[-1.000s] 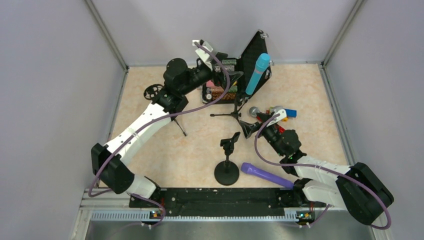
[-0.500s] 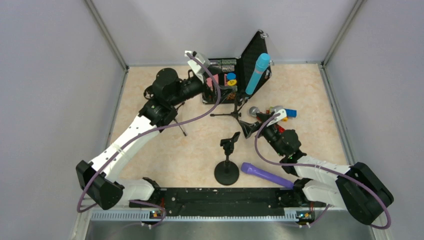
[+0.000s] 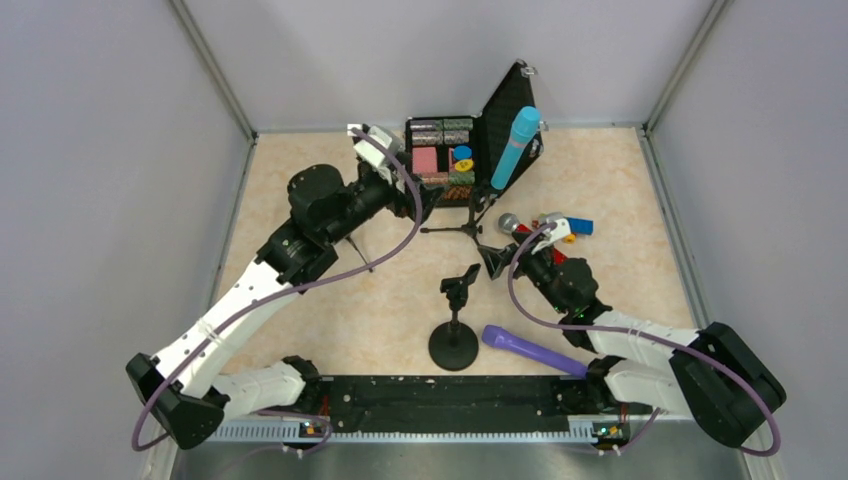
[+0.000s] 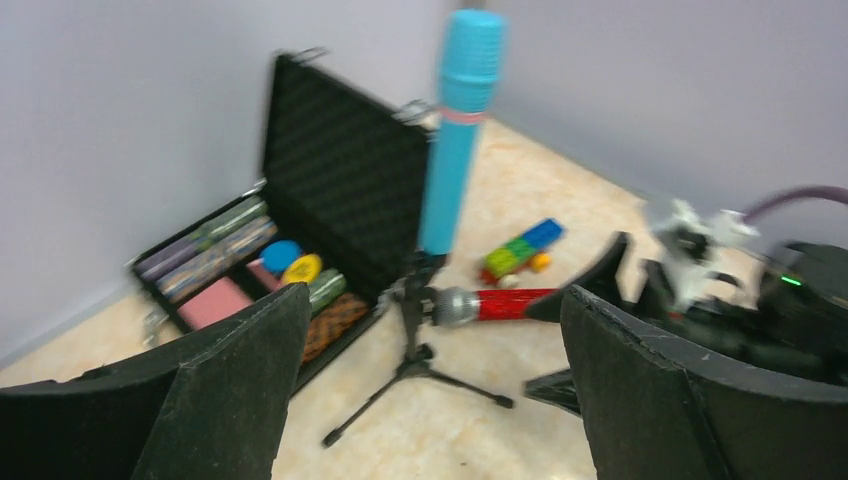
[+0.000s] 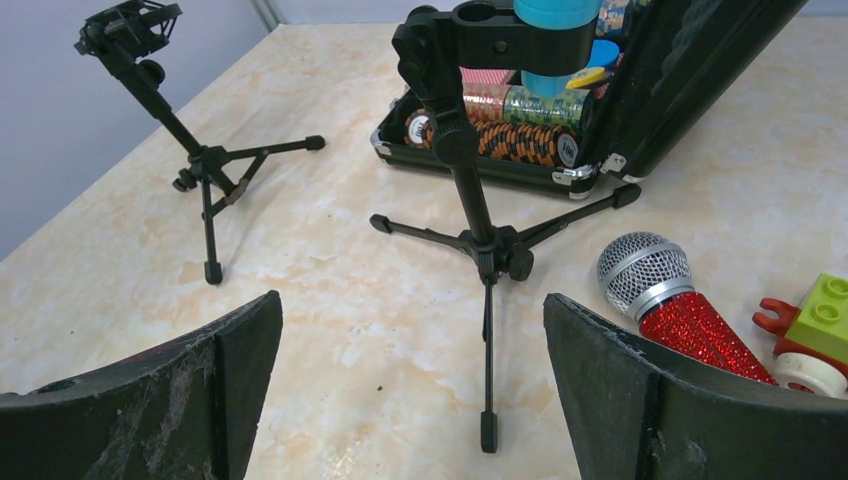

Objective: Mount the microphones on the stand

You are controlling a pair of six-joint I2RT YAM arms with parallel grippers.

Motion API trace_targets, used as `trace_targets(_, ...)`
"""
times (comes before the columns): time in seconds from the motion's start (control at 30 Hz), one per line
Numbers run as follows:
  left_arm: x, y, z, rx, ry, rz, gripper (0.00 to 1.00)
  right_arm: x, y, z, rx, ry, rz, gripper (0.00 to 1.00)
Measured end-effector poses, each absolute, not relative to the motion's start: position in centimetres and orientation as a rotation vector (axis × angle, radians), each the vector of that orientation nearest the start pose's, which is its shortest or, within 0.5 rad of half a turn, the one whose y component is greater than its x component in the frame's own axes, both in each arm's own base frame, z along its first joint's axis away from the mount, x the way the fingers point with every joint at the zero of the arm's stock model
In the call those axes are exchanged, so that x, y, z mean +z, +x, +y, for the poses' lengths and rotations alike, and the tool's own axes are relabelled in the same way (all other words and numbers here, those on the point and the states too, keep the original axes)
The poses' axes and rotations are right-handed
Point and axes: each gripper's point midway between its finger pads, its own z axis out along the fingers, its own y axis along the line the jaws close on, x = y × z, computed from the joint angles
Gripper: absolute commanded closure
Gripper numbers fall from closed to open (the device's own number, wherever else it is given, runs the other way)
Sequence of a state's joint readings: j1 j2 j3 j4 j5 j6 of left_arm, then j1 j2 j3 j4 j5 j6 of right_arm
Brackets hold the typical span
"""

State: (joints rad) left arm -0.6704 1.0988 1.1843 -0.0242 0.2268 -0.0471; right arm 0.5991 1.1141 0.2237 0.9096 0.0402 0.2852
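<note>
3 mics, 1 mounted. light blue microphone [image 3: 514, 148] sits tilted in the clip of the tripod stand [image 3: 470, 215], right in front of the open case [image 3: 437, 152]. right wrist view crops it to just the bottom end.

glittery red microphone [image 5: 690, 325] lies on the table [image 3: 330, 310] near the tripod's feet. from above its silver head and parts of its red body show, the rest is under the right gripper [image 3: 500, 255]. toy-brick car [image 3: 572, 226] is just beside it, cut off at the frame edge in the right wrist view.

purple microphone [image 3: 532, 350] lies flat near the front edge, just beside the base of the round-base stand [image 3: 455, 325]. cannot tell if they touch.

2nd tripod [image 5: 190, 150] with a shock mount is mostly hidden behind the left arm from above; only 1 leg shows.

left gripper [image 4: 432, 330]: jaws wide apart, nothing between them, aimed at the blue mic's stand. its wrist view is blurred, so small details are soft.

right gripper: jaws wide apart, nothing gripped, low over the table and facing the tripod.
</note>
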Motion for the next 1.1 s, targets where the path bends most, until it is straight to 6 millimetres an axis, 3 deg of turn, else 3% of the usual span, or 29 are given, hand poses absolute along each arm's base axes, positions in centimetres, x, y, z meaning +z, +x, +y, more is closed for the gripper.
trace_targets(0.13,38.1,31.3,-24.5,-0.553,0.482,1.54,0.01,15.9,29.0,20.4,0.663,-0.214,1.589,0.01)
trace_targets(0.37,31.6,39.7,-17.7,-0.34,0.091,1.883,0.01,15.6,29.1,20.2,0.651,-0.208,1.604,0.01)
trace_targets(0.5,26.2,41.5,-13.9,-0.267,-0.127,2.053,0.01,15.2,29.1,20.1,0.644,-0.208,1.619,0.01)
trace_targets(0.63,23.0,41.3,-11.8,-0.176,-0.268,2.146,0.01,15.1,29.1,20.0,0.64,-0.207,1.625,0.01)
trace_targets(0.83,23.8,41.0,-10.7,-0.14,-0.355,2.109,0.01,14.6,29.2,20.0,0.634,-0.207,1.64,0.01)
trace_targets(1.1,27.8,38.6,-8.8,-0.154,-0.432,1.972,0.01,13.7,29.2,20.1,0.63,-0.212,1.666,0.01)
